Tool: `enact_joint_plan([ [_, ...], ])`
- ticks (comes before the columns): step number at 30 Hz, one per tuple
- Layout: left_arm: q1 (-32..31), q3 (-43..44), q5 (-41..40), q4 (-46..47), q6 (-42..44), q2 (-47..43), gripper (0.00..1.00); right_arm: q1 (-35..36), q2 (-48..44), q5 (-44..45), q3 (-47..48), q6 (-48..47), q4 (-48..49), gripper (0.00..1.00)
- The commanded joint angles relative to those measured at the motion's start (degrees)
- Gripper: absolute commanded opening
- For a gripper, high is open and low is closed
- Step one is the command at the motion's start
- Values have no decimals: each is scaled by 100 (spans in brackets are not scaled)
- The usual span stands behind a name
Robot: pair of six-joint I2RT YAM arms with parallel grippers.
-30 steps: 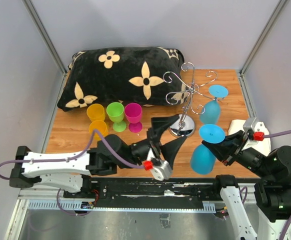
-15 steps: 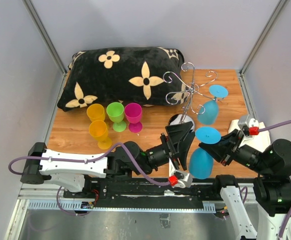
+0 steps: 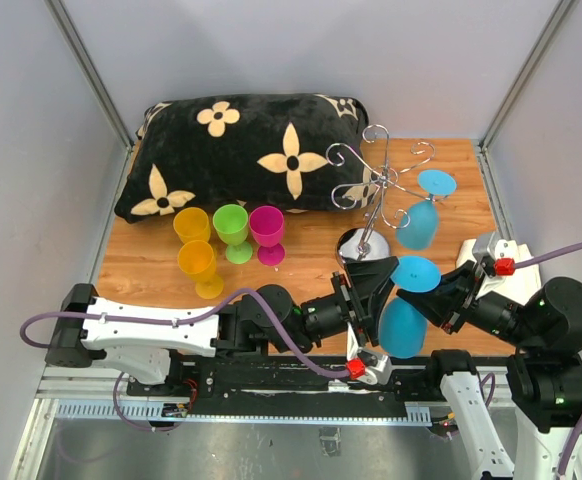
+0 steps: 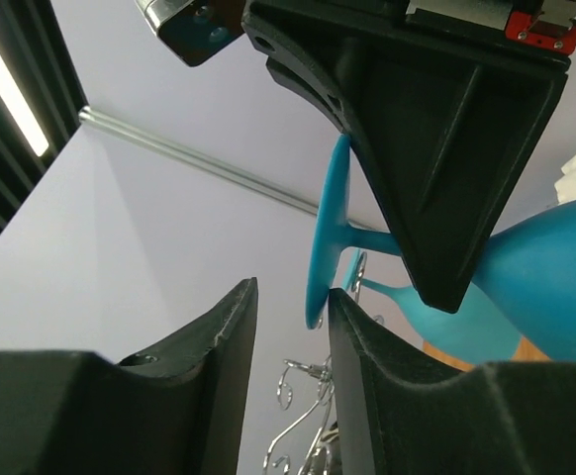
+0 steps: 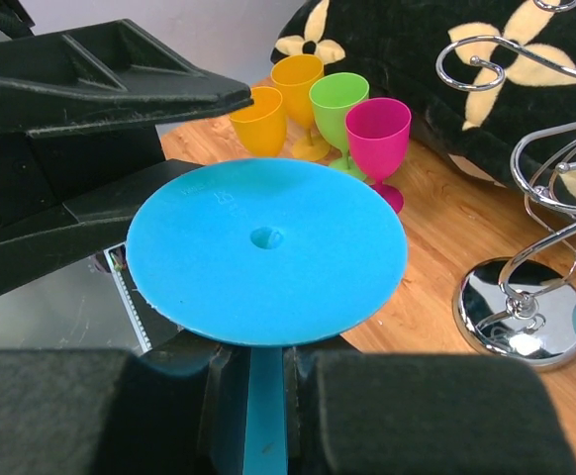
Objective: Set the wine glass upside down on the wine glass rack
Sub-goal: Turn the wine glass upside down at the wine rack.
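Note:
My right gripper [image 3: 433, 298] is shut on the stem of a blue wine glass [image 3: 403, 322], held upside down with its round foot [image 5: 266, 247] up and the stem [image 5: 265, 416] pinched between the pads. My left gripper [image 4: 293, 302] stands open at that foot, whose rim [image 4: 318, 287] dips just between its jaws, against the right finger [image 4: 407, 396]. From above, the left gripper [image 3: 371, 285] sits left of the foot. The chrome wine glass rack [image 3: 376, 185] stands behind on its mirrored base [image 3: 361, 250], with a second blue glass [image 3: 421, 225] hanging upside down from it.
A black pillow [image 3: 241, 150] with cream flowers lies along the back. Two orange cups [image 3: 196, 258], a green cup [image 3: 232, 228] and a magenta cup [image 3: 267, 230] stand on the wooden table [image 3: 141, 260] at the left. White cloth [image 3: 491, 252] lies at the right edge.
My left arm has swung right to the held glass's foot and its jaws have narrowed around the rim. The right gripper has shifted the glass slightly left.

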Motion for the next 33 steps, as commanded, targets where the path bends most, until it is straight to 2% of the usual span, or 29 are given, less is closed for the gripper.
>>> enact_joint_plan([
  [1,-54,303,115,-166,-129,104,37,54,-52,-225,22,-132,34,1],
  [5,-65,405,170,-308,-223,159,25,59,-85,-285,-34,-134,119,1],
  [9,-58,453,184,-454,-290,166,3,54,-150,-318,-89,-169,170,5],
  [10,-57,452,169,-456,-314,164,1,54,-172,-320,-95,-183,192,8],
  [17,-64,596,-145,-424,-881,133,0,52,-696,248,-308,-55,819,38],
  [20,-63,626,-238,-395,-1140,120,0,59,-994,410,-572,132,1337,45],
  [27,-58,620,-406,-458,-1197,99,0,54,-1206,644,-709,85,1465,46],
  [33,-61,637,-400,-483,-1290,38,0,54,-1298,842,-852,38,1490,40],
])
